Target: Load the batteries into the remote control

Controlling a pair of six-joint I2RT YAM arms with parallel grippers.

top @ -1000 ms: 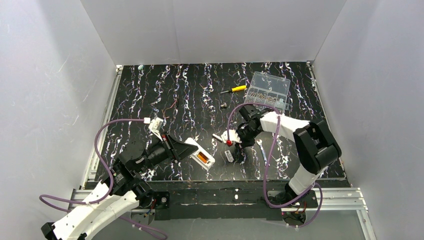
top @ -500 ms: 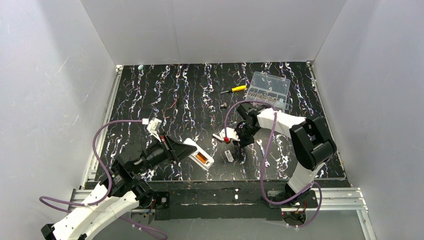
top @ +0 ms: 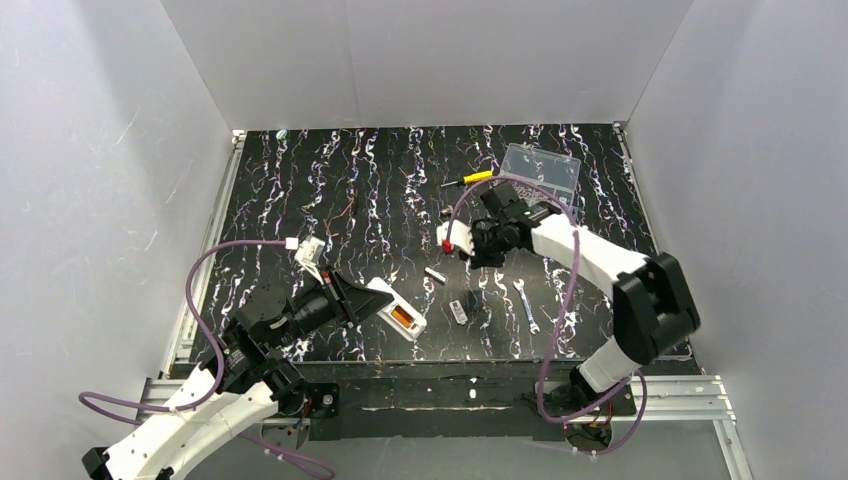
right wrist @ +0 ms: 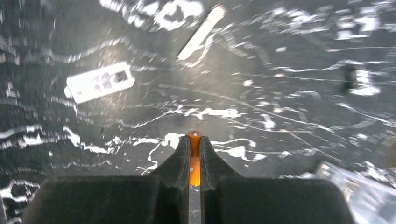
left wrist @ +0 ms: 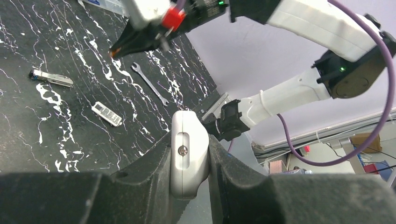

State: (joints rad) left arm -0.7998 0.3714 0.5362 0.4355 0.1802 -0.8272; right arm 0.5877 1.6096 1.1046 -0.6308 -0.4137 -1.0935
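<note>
White walls close in three sides of a black table [top: 300,180] veined with white streaks.

- **Left:** The left gripper [left wrist: 189,162] reaches in from the near corner, its jaws pressed tight on either side of the remote control [left wrist: 189,130]. The remote sits near the front edge, left of centre, compartment side up. I cannot tell whether its far end touches the table. The seated battery [top: 403,318], orange, lies in that recess.
- **Centre:** Just right of the remote, a pale silvery stub [top: 435,273] lies on the table. Nearer the front is a small white labelled plate [top: 458,311], apart from the stub. Behind these hangs the right gripper [left wrist: 115,50], clear of the surface. Its jaws are brought together on the held battery [right wrist: 194,170], a slim orange cylinder whose tip shows just past the fingertips.
- **Right:** A small wrench [top: 527,305] lies flat, right of the plate. Toward the back, a yellow-handled screwdriver [top: 470,178] lies just left of a clear plastic compartment box [top: 550,165]. The box's near corner is hidden behind the right arm.
</note>
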